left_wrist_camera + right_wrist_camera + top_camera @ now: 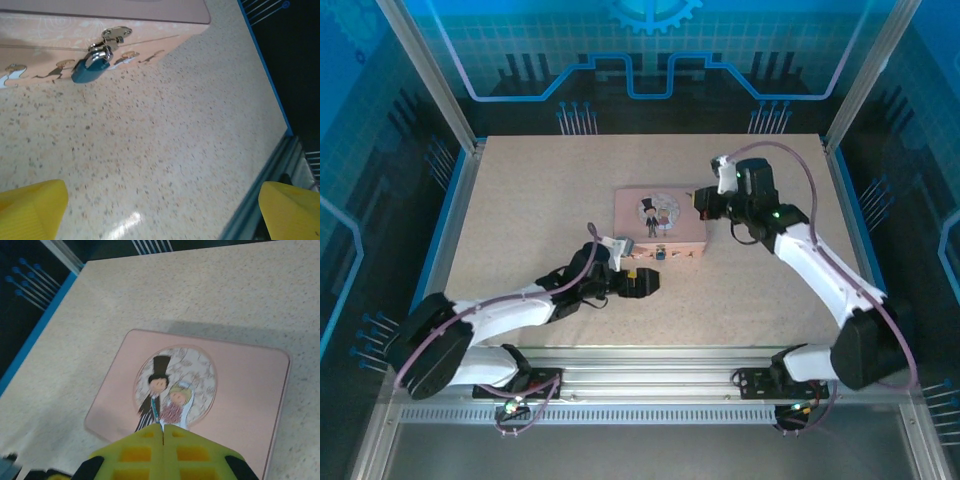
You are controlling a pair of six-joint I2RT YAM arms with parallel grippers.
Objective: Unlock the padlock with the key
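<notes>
while padlock (90, 68) hangs on box (45, 37), left gripper (162, 210) gapes

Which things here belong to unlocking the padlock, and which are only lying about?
For the job:
- padlock, hanging on the hasp
- left gripper, jaws open
- right gripper, jaws shut

Only standing by:
- pink box
- table

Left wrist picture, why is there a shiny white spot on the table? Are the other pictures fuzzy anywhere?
Left wrist: that spot is light glaring off the table; the padlock looks fairly sharp, but the yellow fingers of the left hand are fuzzy. Right wrist: a soft shadow lies beyond the pink box, and the bottom-left corner is smeared. Top external: the table is evenly lit.
</notes>
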